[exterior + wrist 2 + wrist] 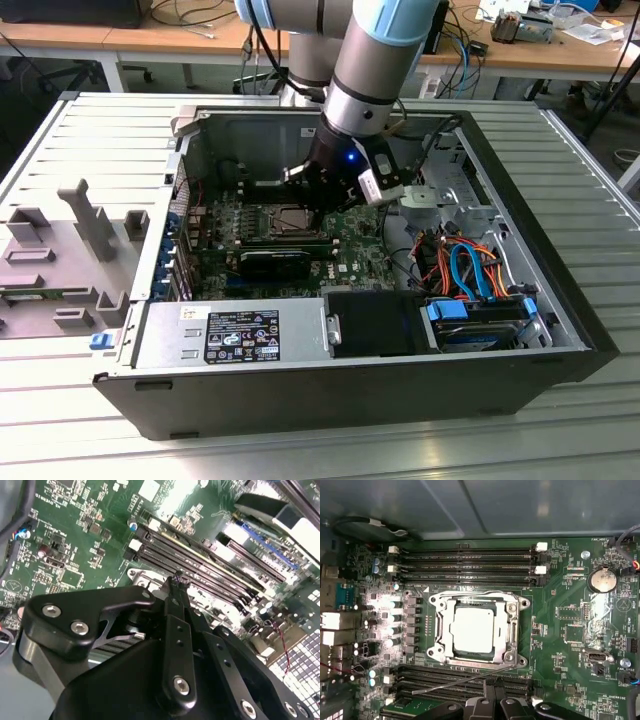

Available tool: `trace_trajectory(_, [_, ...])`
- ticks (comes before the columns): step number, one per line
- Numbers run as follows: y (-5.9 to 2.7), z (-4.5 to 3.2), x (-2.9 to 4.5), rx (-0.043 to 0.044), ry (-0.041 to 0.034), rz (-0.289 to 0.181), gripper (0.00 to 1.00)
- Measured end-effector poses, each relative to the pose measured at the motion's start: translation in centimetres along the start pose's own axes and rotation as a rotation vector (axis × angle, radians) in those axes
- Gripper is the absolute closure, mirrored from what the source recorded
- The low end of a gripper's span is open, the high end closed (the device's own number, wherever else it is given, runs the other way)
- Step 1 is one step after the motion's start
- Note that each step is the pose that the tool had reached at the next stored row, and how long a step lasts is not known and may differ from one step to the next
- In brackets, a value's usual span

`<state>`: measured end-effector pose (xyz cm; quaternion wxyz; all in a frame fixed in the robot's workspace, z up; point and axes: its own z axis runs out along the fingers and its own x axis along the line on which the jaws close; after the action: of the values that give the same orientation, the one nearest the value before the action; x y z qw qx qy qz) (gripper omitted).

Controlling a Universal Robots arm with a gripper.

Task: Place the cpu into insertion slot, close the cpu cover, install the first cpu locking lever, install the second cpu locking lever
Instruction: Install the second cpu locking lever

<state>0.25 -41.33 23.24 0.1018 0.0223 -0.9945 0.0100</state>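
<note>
The cpu (472, 628) sits in the slot (436, 630) with the cover (510, 611) shut over it. The gripper (492, 686), jaws pinched on a lever (452, 683) beside the slot, could slip off that thin wire, which might spring back.

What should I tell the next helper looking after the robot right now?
End effector: shut, with its tips right at the thin metal lever beside the socket. I cannot tell if it is pinching the lever.
Things: the chip lies flat in the socket, and the cover is down around it.
Done: chip in, cover closed.
Left: that lever sticks out at a slant across the memory slots and is not locked down yet. I cannot tell how the other lever stands.
</note>
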Motion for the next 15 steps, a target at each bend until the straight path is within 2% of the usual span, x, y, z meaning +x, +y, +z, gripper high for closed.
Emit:
trace_trajectory(4, [-0.07, 0.09, -0.01, 0.0000, 0.0000, 0.000, 0.89])
trace_trajectory(11, [-0.06, 1.58, -0.32, 0.0005, 0.0000, 0.000, 0.89])
trace_trajectory(15, [-0.05, 1.71, -0.11, 0.0006, 0.0000, 0.000, 0.89])
